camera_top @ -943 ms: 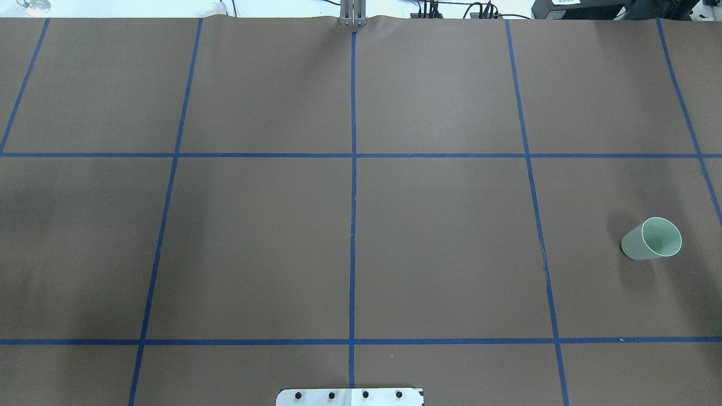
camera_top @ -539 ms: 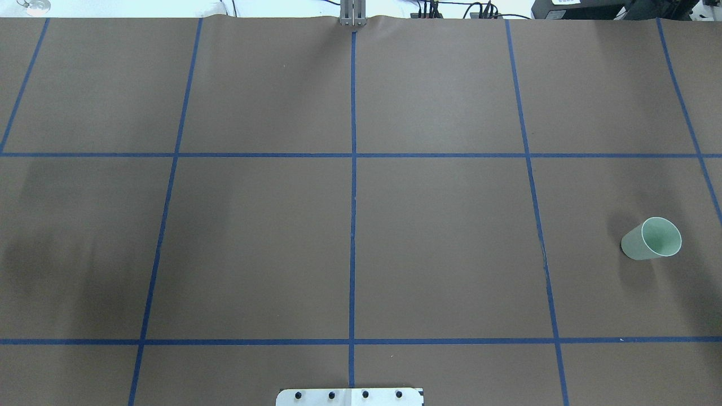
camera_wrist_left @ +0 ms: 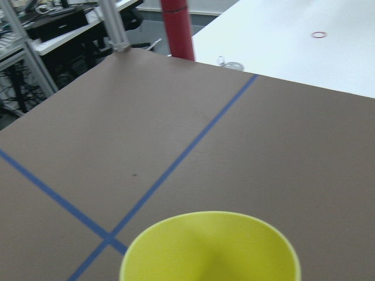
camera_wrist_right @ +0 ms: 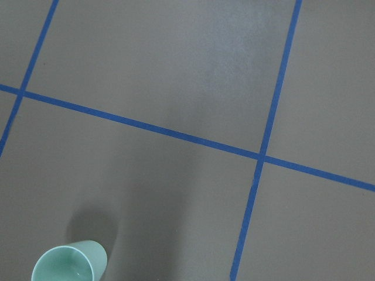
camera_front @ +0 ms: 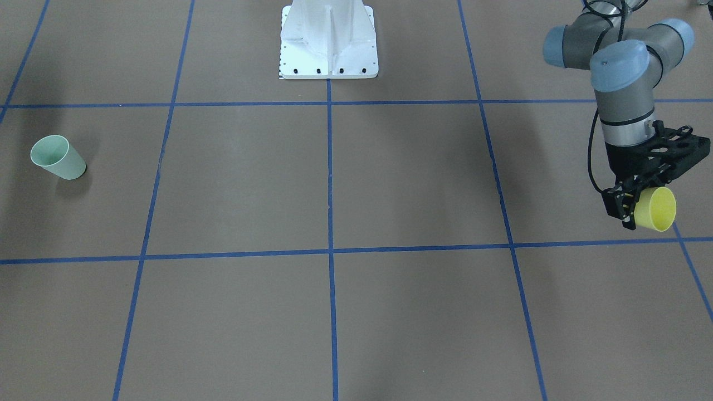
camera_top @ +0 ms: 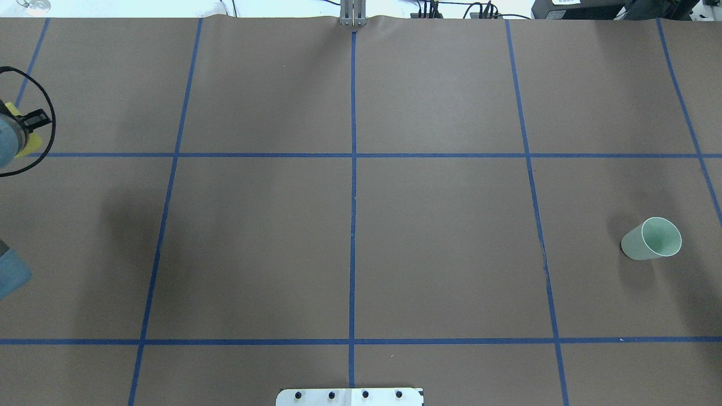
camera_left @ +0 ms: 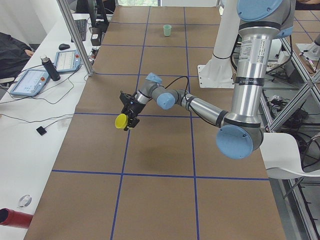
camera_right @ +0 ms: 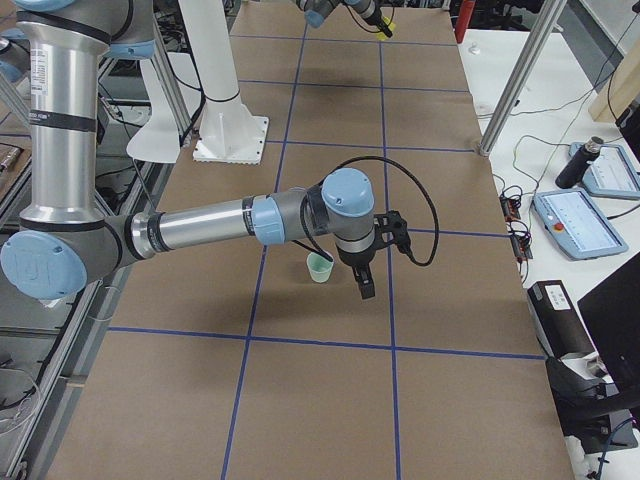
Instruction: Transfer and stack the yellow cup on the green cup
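My left gripper (camera_front: 639, 201) is shut on the yellow cup (camera_front: 656, 209) and holds it on its side above the table, mouth pointing away from the wrist. The cup also shows in the exterior left view (camera_left: 120, 121), in the left wrist view (camera_wrist_left: 211, 249) and at the overhead view's left edge (camera_top: 26, 148). The green cup (camera_front: 57, 157) stands upright on the far right side of the table (camera_top: 651, 238), alone. The right gripper (camera_right: 364, 284) hangs just beside the green cup (camera_right: 320, 267); it is open. The right wrist view shows the green cup (camera_wrist_right: 69, 264) below.
Blue tape lines divide the brown table into squares. The white robot base (camera_front: 328, 39) stands at the table's near-robot edge. A red cylinder (camera_wrist_left: 176, 26) and a metal post (camera_wrist_left: 114, 26) stand beyond the table's left end. An operators' desk with tablets (camera_left: 35, 80) runs along the far side.
The left arm with the yellow cup has come into the overhead view at its left edge; before, only its shadow showed. The green cup has not moved.
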